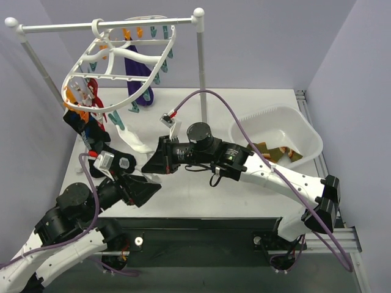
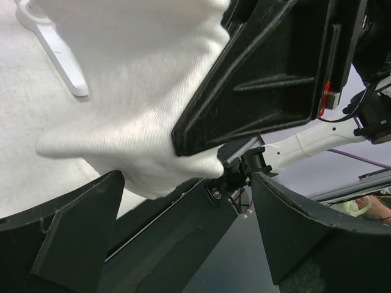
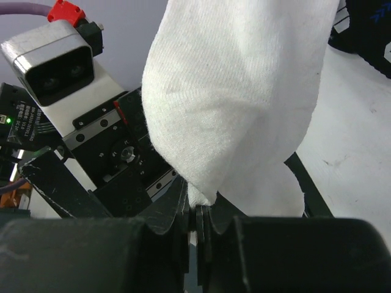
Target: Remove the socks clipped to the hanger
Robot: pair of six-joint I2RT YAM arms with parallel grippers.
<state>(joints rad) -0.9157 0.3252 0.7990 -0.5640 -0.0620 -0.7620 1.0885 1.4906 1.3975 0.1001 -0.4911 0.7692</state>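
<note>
Right hand pinched tight on white sock; left hand spread wide

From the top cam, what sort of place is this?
Probably a robot lab cell, not a home: bare lavender partition walls, white table, staged laundry props (pole rail, hanger, basin).

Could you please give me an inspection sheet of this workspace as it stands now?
Surface: white table, matte.
Job's things: hanger hooked on the white rail stand; purple sock and red and dark socks clipped on it; white sock hangs low.
Clutter: white basin holding olive-brown socks.
Grippers: right gripper shut on the white sock; left gripper open beside it.
Cables: purple cables loop from each arm.
Surroundings: lavender walls.
</note>
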